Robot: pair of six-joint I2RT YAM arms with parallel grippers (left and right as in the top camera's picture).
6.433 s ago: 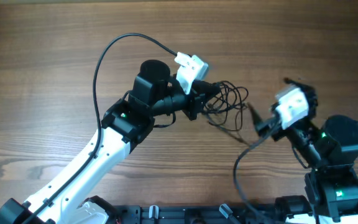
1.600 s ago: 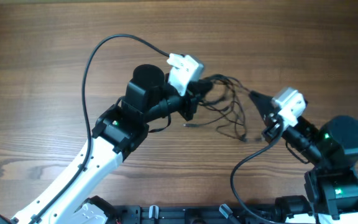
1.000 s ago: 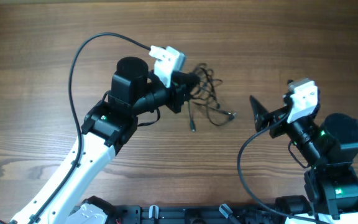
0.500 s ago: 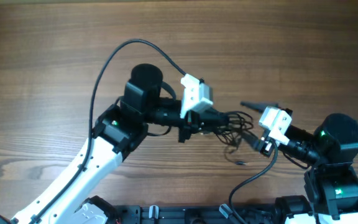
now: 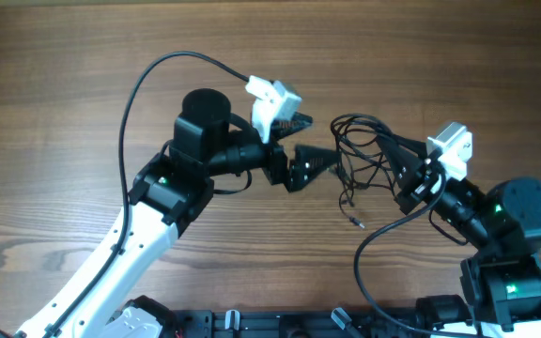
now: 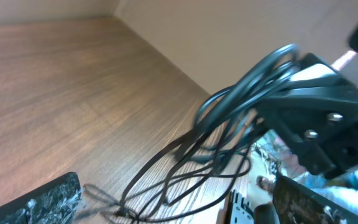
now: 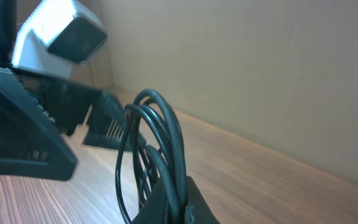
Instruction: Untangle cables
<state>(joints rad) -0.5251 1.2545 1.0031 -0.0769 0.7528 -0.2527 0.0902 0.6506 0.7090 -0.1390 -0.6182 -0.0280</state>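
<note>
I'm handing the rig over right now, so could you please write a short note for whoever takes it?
Left gripper: open, empty, just beside the cables.
Right gripper: shut on the cables, loops raised, loose ends trailing towards the table.
Done: nothing separated yet; the two cords are one tangle.
Left: take one cord with the free gripper and draw the two apart.

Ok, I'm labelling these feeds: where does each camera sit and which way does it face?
Overhead: above the table, facing straight down; shows left gripper and right gripper.
Left wrist: on that wrist, facing the right gripper; own fingers at bottom.
Right wrist: on that wrist, facing the left gripper; own fingers at bottom.
Both wrist views share the cables.
</note>
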